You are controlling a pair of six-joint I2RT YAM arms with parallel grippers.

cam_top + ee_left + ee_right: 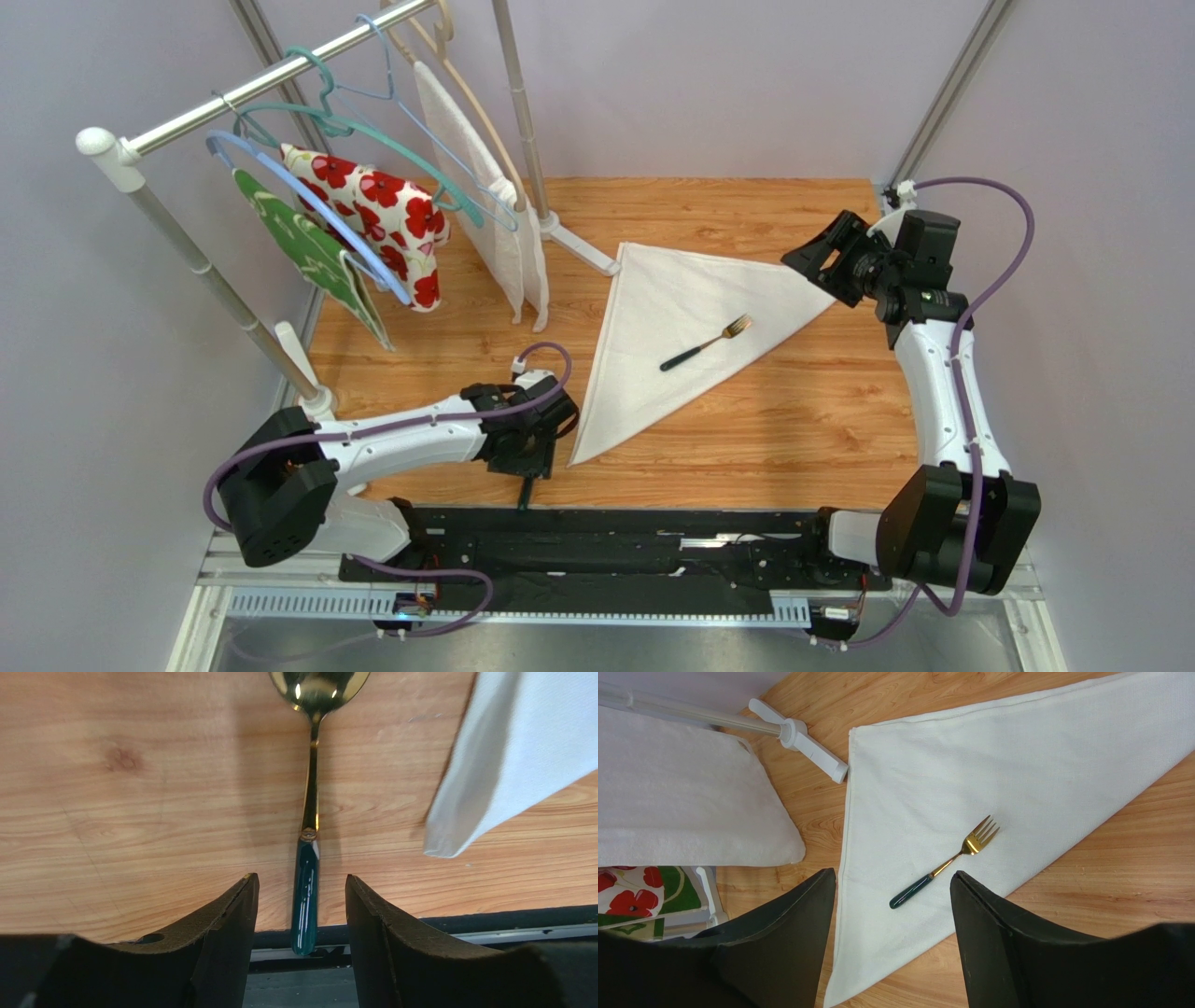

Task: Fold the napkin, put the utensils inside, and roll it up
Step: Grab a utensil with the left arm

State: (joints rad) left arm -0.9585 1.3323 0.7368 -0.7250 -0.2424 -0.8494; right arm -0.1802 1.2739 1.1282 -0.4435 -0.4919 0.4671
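The napkin (673, 329) lies on the wooden table folded into a triangle, its near corner (505, 749) showing in the left wrist view. A fork (706, 343) with a dark green handle and gold head rests on the napkin (1018, 770). A matching spoon (309, 812) lies on bare wood left of the napkin, its handle sticking out over the table's near edge. My left gripper (300, 878) is low at that edge, open, with the spoon handle between its jaws and a gap on each side. My right gripper (892, 875) hangs open and empty, raised over the napkin's far right corner (821, 259).
A clothes rack at the back left carries hangers with a red-flowered cloth (379, 210), a green cloth (302, 245) and a textured white cloth (484, 182). Its white foot (575, 245) reaches close to the napkin's top corner. A black rail (631, 525) runs along the near edge.
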